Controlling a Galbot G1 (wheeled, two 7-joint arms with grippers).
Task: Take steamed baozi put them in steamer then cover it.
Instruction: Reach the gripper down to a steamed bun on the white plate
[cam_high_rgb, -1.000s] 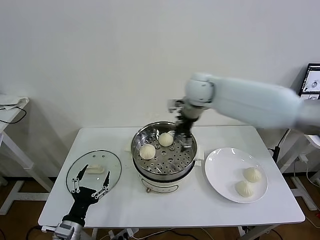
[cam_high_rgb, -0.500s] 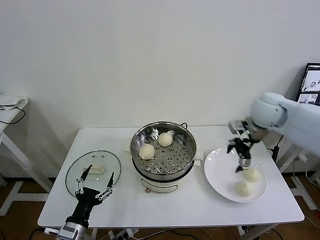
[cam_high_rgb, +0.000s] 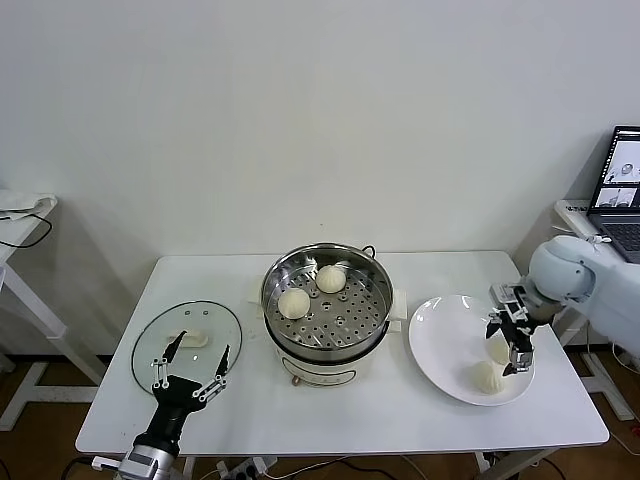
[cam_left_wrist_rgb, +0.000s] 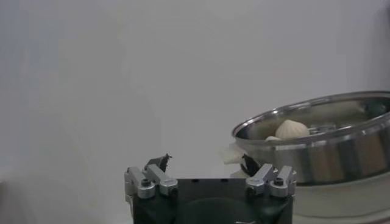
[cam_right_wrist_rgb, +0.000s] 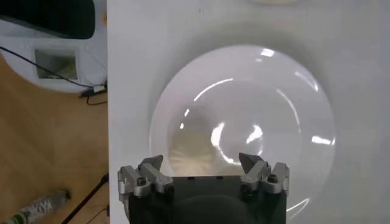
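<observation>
The steamer (cam_high_rgb: 327, 338) stands mid-table with two steamed baozi (cam_high_rgb: 294, 303) (cam_high_rgb: 331, 279) on its perforated tray. Two more baozi lie on the white plate (cam_high_rgb: 440, 340) at the right: one near the front (cam_high_rgb: 488, 377), one (cam_high_rgb: 497, 349) partly hidden by my right gripper (cam_high_rgb: 510, 343). That gripper is open and hovers just over this bun, which shows between its jaws in the right wrist view (cam_right_wrist_rgb: 192, 155). The cover (cam_high_rgb: 187, 335) lies flat on the table at the left. My left gripper (cam_high_rgb: 190, 365) is open at the cover's near edge; its wrist view shows the steamer (cam_left_wrist_rgb: 323, 158).
A laptop (cam_high_rgb: 620, 170) sits on a stand beyond the table's right edge. A small side table (cam_high_rgb: 20, 215) stands at the far left. The right wrist view shows the table's edge, floor and a shoe (cam_right_wrist_rgb: 36, 207) below it.
My right arm has swung from over the steamer to the plate and lowered its open gripper over a bun. The left gripper has barely shifted.
</observation>
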